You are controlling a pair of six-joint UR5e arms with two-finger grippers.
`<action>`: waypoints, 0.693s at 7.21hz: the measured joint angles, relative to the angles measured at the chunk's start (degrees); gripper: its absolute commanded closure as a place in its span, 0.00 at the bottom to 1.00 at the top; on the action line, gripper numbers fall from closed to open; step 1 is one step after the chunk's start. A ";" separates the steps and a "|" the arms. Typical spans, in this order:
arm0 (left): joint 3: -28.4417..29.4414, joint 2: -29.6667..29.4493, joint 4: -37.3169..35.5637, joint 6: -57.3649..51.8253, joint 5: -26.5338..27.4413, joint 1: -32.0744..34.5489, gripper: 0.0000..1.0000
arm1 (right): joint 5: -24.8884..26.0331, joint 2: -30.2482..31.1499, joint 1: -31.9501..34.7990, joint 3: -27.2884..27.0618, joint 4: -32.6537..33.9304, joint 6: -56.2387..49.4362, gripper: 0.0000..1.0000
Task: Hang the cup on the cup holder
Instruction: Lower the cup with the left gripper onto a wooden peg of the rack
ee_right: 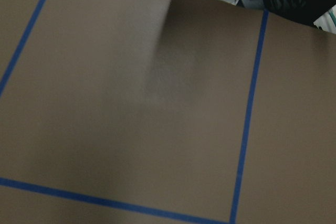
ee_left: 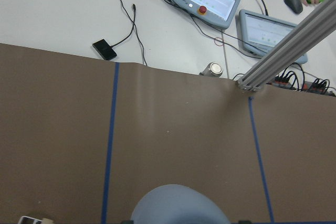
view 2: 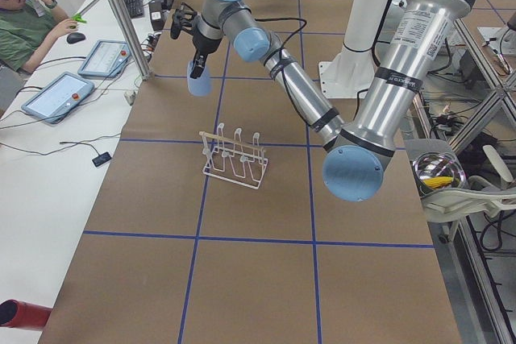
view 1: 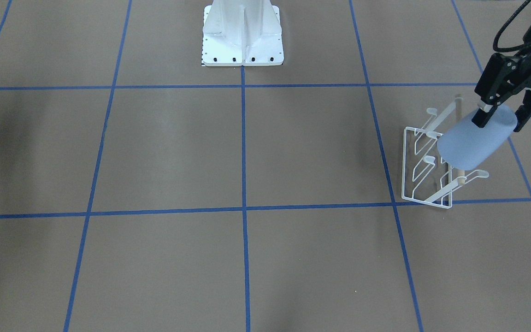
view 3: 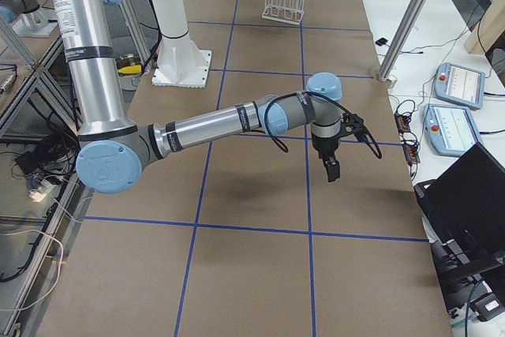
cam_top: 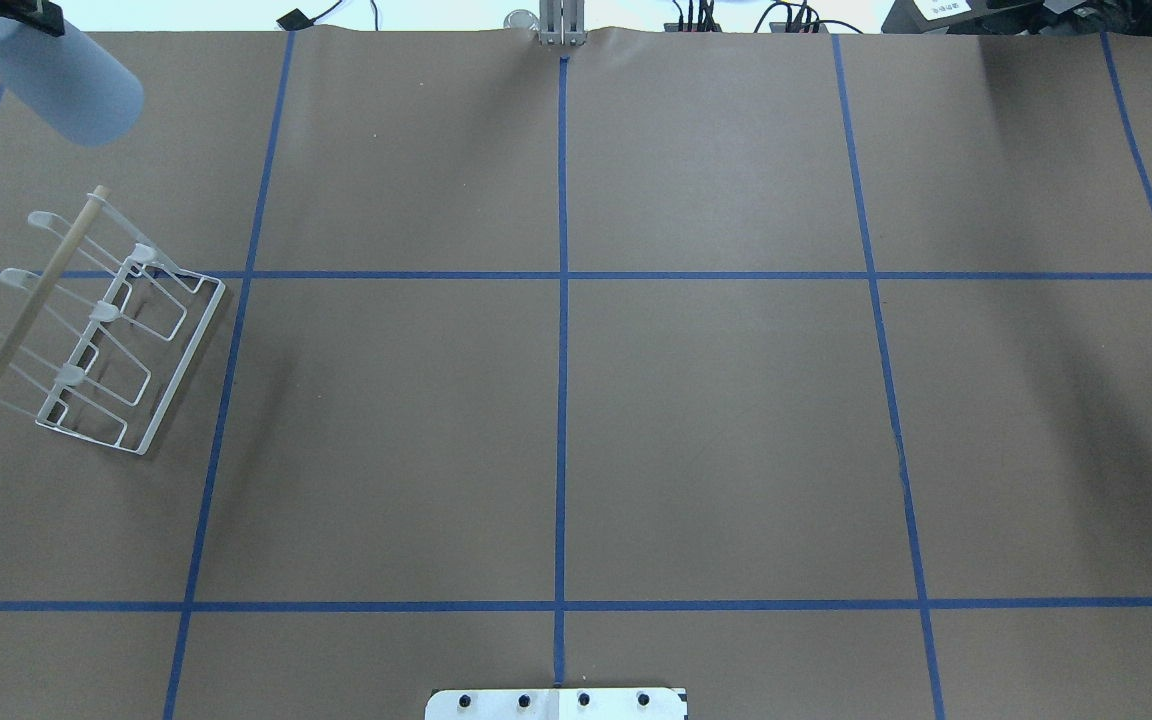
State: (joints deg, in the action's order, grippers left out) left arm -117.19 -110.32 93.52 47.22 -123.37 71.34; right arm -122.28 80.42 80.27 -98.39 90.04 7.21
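The left hand (view 1: 500, 121) is up in the air over the robot's left side of the desk (view 1: 164, 152), its two black fingers (view 1: 481, 118) pressed against opposite sides of the cup (view 1: 473, 140), one at each side of the end nearer the wrist. The cup is pale blue and smooth, and it hangs tilted, with its free end lower than the held end. In the view along the desk the cup (view 2: 198, 80) is clear of the surface and lies beyond the cup holder (view 2: 235, 159), on the side far from the robot, with open air between the two. From over the robot's shoulders the cup (cam_top: 56, 85) shows in the far left corner, and the cup holder (cam_top: 104, 312) stands nearer the robot, set at a slant across a blue tape line (cam_top: 386, 275). The white wire prongs turn upward, and the light wooden dowel (cam_top: 36, 295) runs along the side farther left. From the left wrist only a rounded blue part of the cup (ee_left: 178, 207) shows at the bottom edge, over the brown desk cover. The right hand (view 3: 330, 167) hangs fingers down above the robot's right side of the desk, well apart from the cup holder, and I cannot tell how wide it stands. The white robot base (view 1: 242, 41) is bolted at the robot's edge of the desk.
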 measured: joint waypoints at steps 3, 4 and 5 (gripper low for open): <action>1.28 2.53 -2.03 -3.38 1.06 -3.03 1.00 | -0.20 0.35 0.26 -2.17 5.70 -1.81 0.00; 2.09 2.71 -2.24 -3.65 1.14 -4.33 1.00 | -0.37 0.43 0.25 -2.51 5.61 -1.82 0.00; 2.83 2.73 -2.28 -3.75 1.18 -5.18 1.00 | -1.08 0.48 0.24 -2.62 5.59 -1.71 0.00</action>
State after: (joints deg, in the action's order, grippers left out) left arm -114.36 -107.60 91.24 43.47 -122.19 66.17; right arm -123.36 80.90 80.51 -101.01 95.63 5.49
